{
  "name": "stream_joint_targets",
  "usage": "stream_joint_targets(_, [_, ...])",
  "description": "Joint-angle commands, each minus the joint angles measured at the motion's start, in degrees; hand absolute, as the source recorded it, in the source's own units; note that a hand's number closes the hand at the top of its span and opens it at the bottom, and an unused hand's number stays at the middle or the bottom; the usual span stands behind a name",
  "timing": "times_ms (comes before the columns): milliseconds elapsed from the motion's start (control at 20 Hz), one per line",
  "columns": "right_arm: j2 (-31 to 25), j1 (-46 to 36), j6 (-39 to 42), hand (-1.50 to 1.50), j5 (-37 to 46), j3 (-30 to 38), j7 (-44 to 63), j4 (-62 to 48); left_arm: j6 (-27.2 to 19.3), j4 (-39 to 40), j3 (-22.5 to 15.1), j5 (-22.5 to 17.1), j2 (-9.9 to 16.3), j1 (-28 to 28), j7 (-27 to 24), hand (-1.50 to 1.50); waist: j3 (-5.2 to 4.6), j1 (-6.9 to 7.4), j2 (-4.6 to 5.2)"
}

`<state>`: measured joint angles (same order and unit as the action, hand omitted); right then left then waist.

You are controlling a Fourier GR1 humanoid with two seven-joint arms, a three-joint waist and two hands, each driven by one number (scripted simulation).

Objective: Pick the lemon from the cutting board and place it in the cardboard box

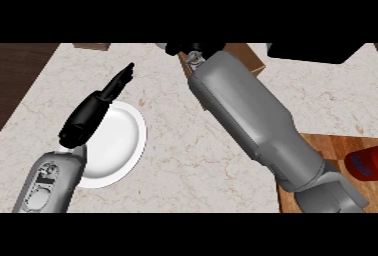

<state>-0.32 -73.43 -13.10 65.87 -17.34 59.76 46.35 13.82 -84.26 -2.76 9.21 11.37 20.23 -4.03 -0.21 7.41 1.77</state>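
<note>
Fingers (122,80) of the left hand (92,112) stretch straight over a round white plate (122,145). The right hand (177,48), reaching the brown cardboard box (247,57) at the counter's far edge, is mostly hidden: fingers unreadable, lemon unseen. The wooden cutting board (332,145) lies right.

White plate (122,145) on the marble counter (192,160); red object (363,162) at right edge

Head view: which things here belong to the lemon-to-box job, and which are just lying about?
Job:
- cardboard box, mostly hidden behind the right forearm
- cutting board
- right hand, at the box; fingers hidden
- lemon: not visible

Lying about:
- white plate
- red thing on the board
- left hand, open, over the plate
</note>
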Motion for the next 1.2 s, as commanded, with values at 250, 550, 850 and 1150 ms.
stream_joint_targets(250, [0.3,-5.3,4.7,1.5,-11.9,8.9,-2.5,-17.7,-0.9,-0.9,0.3,0.4,-0.4,-1.8,0.1,0.0,0.11,-2.09,-0.22])
stream_joint_targets(550, [0.3,-4.7,6.5,1.5,-15.9,12.7,-11.1,-25.7,-0.7,-0.9,2.0,0.0,0.8,-5.3,-2.9,0.0,0.14,-3.55,-0.52])
stream_joint_targets(850, [-0.3,-5.3,14.0,-1.5,-20.5,17.5,-16.9,-29.7,-0.6,-4.7,2.4,-0.6,0.9,-4.2,2.5,0.0,0.22,-4.42,-0.88])
stream_joint_targets(1150, [0.3,-4.1,7.1,-1.5,-21.5,17.3,-28.4,-26.3,-0.4,-2.4,2.8,-0.6,0.5,-5.4,0.0,0.0,0.2,-4.98,-0.96])
